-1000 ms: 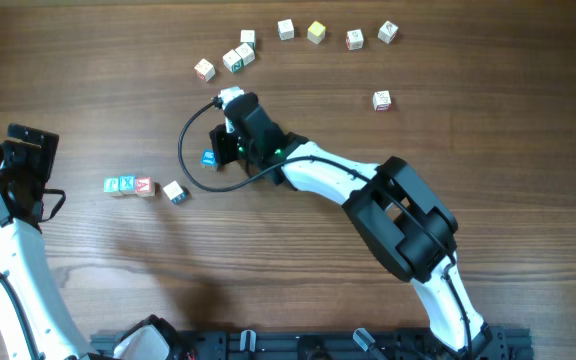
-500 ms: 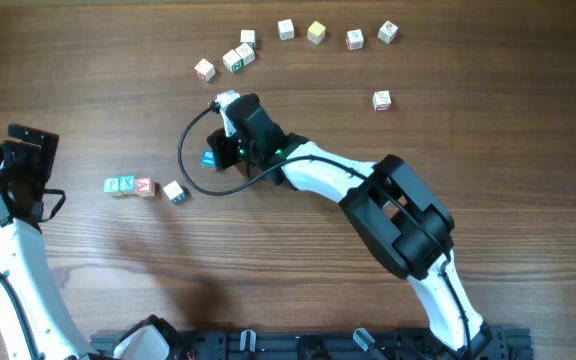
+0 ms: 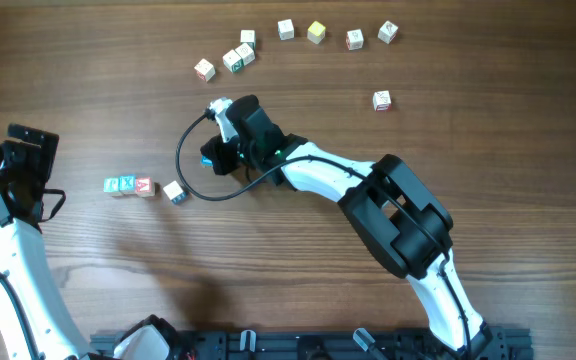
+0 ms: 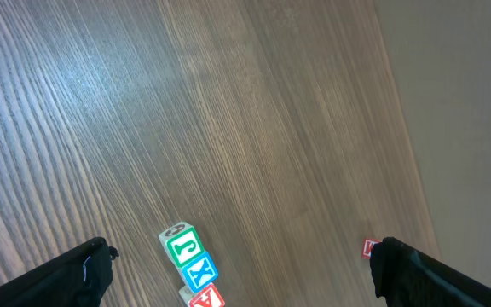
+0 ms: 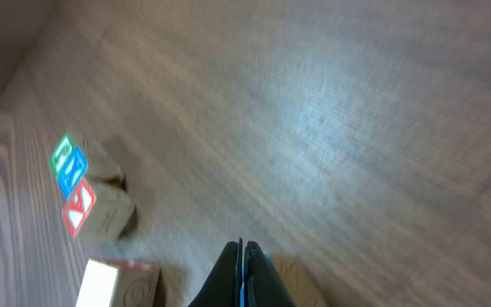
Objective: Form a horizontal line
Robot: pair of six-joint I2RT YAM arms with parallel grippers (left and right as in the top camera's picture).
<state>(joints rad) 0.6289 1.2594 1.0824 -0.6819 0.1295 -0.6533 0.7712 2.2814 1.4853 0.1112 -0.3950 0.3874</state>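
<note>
The horizontal line (image 3: 128, 185) is a short row of three letter cubes, green, blue and red, at the left of the table; it also shows as the row (image 4: 190, 266) and the row (image 5: 77, 183). A loose pale cube (image 3: 175, 192) lies just right of it. My right gripper (image 3: 220, 153) is shut, its tips (image 5: 242, 273) pressed down at a blue-faced cube (image 3: 208, 157), which shows behind the fingers as the cube (image 5: 301, 286). My left gripper (image 4: 239, 249) hangs open above the row, holding nothing.
Several loose letter cubes lie along the far side, from one cube (image 3: 204, 69) across to another (image 3: 388, 33), and a single cube (image 3: 382, 100) sits further right. A black cable (image 3: 183, 165) loops beside the right wrist. A red-faced cube (image 4: 368, 248) peeks out by the left gripper's finger.
The right wrist has swung slightly left, but the blue-faced cube has stayed in place. The cable loop shifted too. The left arm has stayed still.
</note>
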